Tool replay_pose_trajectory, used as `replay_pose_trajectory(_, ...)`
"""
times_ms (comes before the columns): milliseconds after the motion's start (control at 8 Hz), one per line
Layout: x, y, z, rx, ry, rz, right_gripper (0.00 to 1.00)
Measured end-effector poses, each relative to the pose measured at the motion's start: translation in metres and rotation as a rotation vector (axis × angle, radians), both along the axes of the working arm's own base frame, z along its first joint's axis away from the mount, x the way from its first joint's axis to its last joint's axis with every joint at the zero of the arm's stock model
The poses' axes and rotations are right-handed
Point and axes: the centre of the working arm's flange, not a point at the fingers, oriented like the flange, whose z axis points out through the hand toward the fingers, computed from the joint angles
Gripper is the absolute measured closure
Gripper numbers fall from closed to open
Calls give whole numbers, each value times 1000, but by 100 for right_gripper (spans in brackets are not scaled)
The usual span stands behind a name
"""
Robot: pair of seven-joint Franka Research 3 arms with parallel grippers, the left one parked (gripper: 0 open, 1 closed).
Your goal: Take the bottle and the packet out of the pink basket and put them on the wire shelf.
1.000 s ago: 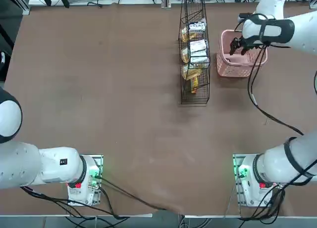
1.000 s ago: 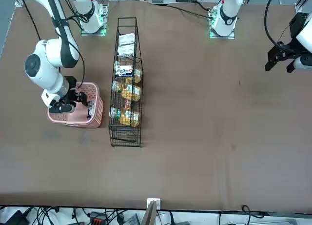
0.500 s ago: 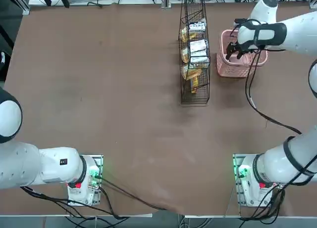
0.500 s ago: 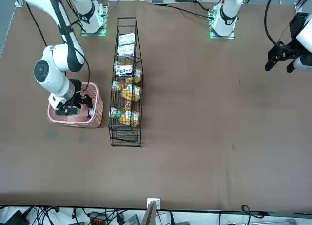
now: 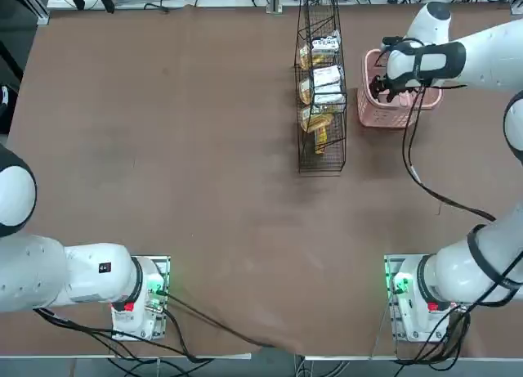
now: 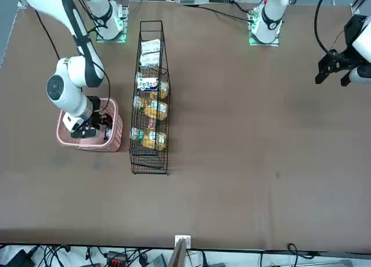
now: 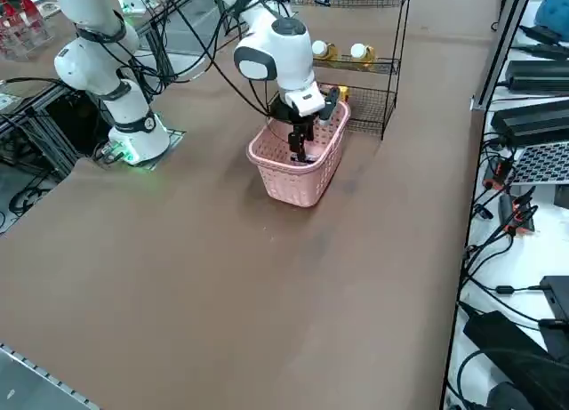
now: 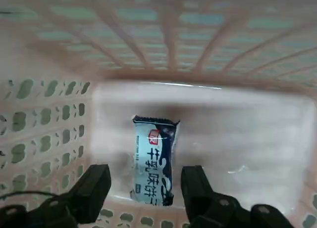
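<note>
Inside the basket: one packet, flat; my jaws, wide apart, empty. Best centred over its narrow width before closing, clear of the wall.

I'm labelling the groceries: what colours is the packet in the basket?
White or pale blue, with a dark navy side and a small red label; the right wrist view shows the packet best.

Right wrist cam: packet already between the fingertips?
No, the packet lies on the floor of the pink basket, beyond the open fingertips of the right gripper.
</note>
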Motion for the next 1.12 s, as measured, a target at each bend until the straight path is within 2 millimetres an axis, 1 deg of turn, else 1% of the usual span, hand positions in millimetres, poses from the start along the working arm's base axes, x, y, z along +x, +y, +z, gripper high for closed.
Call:
replay_pose_trajectory(125, -1, 1, -5, 0, -3, 0, 14)
replay_pose_trajectory(375, -2, 1, -13, 0, -1, 0, 14)
replay_pose_trajectory(875, -2, 1, -21, 0, 0, -1, 14)
replay_pose_trajectory(1125, -2, 1, -28, 1, -2, -3, 14)
